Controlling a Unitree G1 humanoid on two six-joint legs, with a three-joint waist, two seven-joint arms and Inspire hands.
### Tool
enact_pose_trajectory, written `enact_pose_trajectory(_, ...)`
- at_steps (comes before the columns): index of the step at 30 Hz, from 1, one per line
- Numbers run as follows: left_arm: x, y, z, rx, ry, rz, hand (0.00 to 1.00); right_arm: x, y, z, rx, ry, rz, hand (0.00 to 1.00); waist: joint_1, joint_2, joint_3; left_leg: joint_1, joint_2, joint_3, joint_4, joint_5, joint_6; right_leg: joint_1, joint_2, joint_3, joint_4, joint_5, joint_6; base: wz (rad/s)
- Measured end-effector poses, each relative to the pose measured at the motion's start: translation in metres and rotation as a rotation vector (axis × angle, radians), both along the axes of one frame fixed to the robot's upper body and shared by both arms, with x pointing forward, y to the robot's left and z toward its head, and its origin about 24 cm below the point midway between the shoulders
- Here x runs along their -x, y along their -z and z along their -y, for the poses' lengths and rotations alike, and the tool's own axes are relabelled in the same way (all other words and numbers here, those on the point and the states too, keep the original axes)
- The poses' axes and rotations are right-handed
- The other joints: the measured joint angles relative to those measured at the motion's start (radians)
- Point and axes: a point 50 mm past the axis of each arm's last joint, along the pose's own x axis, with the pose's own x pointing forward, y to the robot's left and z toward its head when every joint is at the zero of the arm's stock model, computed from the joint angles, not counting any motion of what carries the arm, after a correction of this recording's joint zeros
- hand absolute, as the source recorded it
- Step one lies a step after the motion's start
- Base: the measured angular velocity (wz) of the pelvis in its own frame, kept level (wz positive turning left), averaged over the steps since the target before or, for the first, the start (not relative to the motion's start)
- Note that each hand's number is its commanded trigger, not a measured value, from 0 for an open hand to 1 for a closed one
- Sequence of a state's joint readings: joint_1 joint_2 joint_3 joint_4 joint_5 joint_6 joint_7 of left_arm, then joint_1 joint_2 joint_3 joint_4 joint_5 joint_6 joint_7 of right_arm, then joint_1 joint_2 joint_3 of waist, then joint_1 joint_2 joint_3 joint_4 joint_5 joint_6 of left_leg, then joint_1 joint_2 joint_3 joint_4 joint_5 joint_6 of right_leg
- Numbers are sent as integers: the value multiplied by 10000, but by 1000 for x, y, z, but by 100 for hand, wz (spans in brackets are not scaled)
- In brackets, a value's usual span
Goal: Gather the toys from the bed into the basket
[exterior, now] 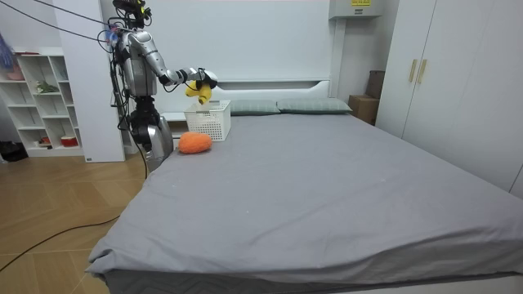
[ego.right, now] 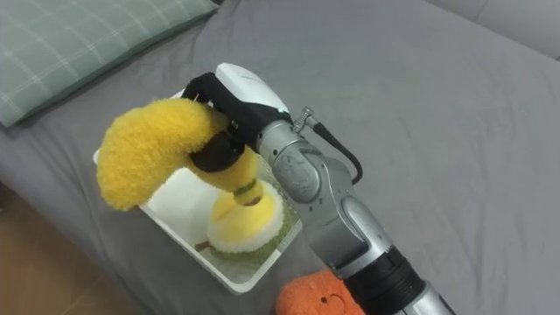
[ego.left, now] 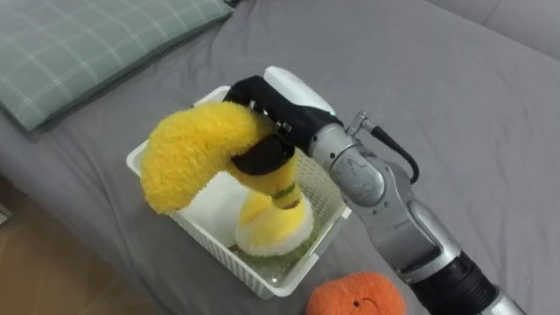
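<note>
My right hand (ego.left: 282,112) is shut on a fuzzy yellow banana toy (ego.left: 186,154), holding it over a white slatted basket (ego.left: 260,276) on the grey bed. The banana's curved end sticks out past the basket's left rim. Below the hand a yellow and white plush part (ego.left: 270,227) reaches down into the basket; whether it belongs to the same toy is unclear. An orange round plush toy (ego.left: 355,296) lies on the sheet just right of the basket's near corner. In the room view I stand at the bed's side near the headboard, arm stretched over the basket (exterior: 208,122).
A green checked pillow (ego.left: 87,44) lies behind the basket at the upper left. The bed's edge and wooden floor (ego.left: 52,262) run along the lower left. Open grey sheet (ego.left: 455,96) spreads to the right. White shelves (exterior: 41,106) stand behind me.
</note>
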State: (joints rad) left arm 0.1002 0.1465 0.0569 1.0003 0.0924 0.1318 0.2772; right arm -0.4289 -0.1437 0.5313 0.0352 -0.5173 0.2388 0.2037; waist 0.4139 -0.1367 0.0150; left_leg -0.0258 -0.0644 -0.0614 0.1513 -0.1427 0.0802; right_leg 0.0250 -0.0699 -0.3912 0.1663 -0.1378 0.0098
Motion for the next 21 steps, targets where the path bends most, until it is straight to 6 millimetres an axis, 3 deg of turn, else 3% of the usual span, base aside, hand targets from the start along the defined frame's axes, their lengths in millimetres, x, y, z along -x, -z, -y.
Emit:
enact_pose_trajectory(5, -5, -2, 0, -64, 21, 93, 0, -1, 6, 1, 228, 134, -174, 0, 30, -86, 38, -25, -5, -25, 13, 2, 3, -2, 9, 7, 0, 0, 1, 0)
enact_pose_trajectory(21, 1, -1, -1, -351, -66, -68, 0, 1, 17, 6, 193, 204, -716, 0, -202, -11, 67, 36, -16, 34, 29, 5, 1, 110, 32, 115, -154, 0, -1, 0)
